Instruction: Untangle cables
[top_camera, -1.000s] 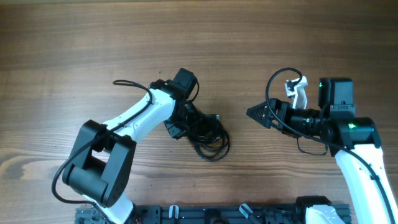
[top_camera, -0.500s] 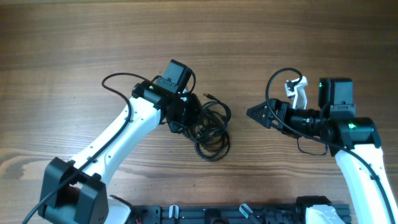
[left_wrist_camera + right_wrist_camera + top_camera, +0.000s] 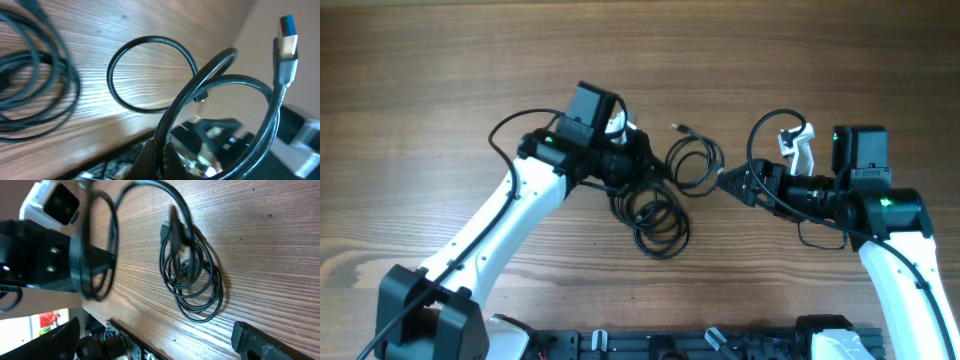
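A bundle of thin black cables lies in loops on the wood table. My left gripper is shut on one cable and holds it lifted off the table. That cable's loop stretches right, ending in a small plug. In the left wrist view the held cable runs from my shut fingers to a blue-tipped USB plug. My right gripper is open beside the lifted loop, not touching it. The right wrist view shows the bundle and the lifted loop.
The thicker black arm wire arcs over my left arm. Another arm wire loops above my right wrist. The black rail of the robot base runs along the near edge.
My left gripper has risen and moved right and away with one cable, pulling a loop out of the bundle toward my right gripper. The right arm has not moved.
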Robot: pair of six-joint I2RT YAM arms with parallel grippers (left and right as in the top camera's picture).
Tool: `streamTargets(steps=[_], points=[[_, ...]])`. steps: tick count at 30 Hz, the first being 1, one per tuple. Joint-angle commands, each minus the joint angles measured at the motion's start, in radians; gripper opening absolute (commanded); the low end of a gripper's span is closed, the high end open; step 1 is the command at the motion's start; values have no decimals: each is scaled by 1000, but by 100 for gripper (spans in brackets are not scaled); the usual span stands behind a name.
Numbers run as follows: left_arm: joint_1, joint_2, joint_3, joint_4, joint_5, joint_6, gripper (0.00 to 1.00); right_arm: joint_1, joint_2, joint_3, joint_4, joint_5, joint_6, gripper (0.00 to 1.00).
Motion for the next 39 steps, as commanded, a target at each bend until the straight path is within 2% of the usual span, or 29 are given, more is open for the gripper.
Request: streamTargets(steps=[1, 6, 12, 16, 21, 28, 32, 39], points=[[44, -25, 20, 13, 109, -34, 4, -2, 6, 14, 2, 6, -19, 100], [118, -25, 20, 14, 148, -114, 4, -2, 6, 14, 7, 7, -19, 100], [164, -25, 20, 21, 261, -152, 4, -2, 6, 14, 9, 72, -18, 100], [188, -25, 20, 21, 267, -163, 4, -2, 6, 14, 7, 75, -18, 100], [190, -25, 20, 21, 325, -292, 4, -2, 6, 14, 11, 74, -17, 100], [191, -25, 20, 82, 386, -391, 4, -2, 27, 13, 18, 72, -16, 100], [188, -25, 19, 89, 393, -390, 4, 23, 45, 13, 50, 21, -66, 100], [158, -25, 19, 89, 389, -390, 4, 117, 63, 13, 188, 29, -14, 96]])
